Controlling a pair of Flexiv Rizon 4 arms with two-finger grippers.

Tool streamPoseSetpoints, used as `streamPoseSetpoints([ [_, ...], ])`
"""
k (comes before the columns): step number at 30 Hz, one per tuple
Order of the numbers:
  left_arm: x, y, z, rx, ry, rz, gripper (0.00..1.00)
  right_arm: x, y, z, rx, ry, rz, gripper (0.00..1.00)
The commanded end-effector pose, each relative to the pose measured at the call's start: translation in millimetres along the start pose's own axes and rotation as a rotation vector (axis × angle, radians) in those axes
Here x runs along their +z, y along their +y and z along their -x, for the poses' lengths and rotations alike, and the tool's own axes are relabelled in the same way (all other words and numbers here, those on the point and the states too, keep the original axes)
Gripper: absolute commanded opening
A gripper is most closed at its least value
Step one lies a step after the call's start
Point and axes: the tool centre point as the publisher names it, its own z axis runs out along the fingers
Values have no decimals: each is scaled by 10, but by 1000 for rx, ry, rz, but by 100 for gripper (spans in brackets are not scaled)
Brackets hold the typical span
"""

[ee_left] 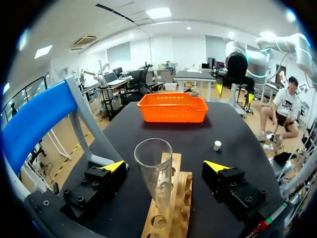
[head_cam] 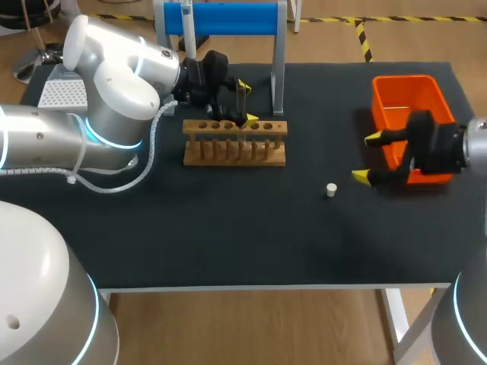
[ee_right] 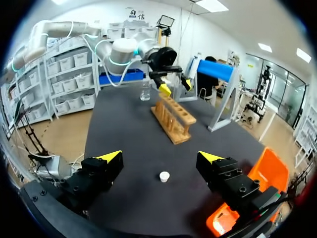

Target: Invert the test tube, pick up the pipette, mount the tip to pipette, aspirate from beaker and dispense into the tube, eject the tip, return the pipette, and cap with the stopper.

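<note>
Both tools are spread: left tool [ee_left: 164, 166] flanks the test tube [ee_left: 154, 166] (mouth up in the rack [ee_left: 181, 198]), right tool [ee_right: 159, 157] empty. Inverting looks done; stopper next.

Orange basket [head_cam: 403, 79] toward the right side of the black table [head_cam: 251, 236], near its back edge.

A robotics lab set up for wet-bench work: on a black table [head_cam: 228, 228] a wooden tube rack [head_cam: 234, 144] holds a glass test tube [ee_left: 154, 168], a beaker [ee_right: 144, 92] near the rack, a blue-barred pipette stand [head_cam: 228, 19] just behind it, and the left arm [head_cam: 114, 68] and right arm [head_cam: 475, 148] over the table.
</note>
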Motion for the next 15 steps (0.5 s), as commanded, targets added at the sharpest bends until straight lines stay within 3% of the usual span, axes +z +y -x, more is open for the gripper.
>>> streamPoseSetpoints([
  [1, 6, -2, 6, -1, 2, 2, 100, 172, -107, -65, 15, -23, -26, 100],
  [5, 6, -2, 6, -1, 2, 2, 100, 247, -214, -90, 9, -26, -64, 100],
  [15, 6, -2, 6, -1, 2, 2, 100, 240, -210, -87, 10, -27, -64, 100],
])
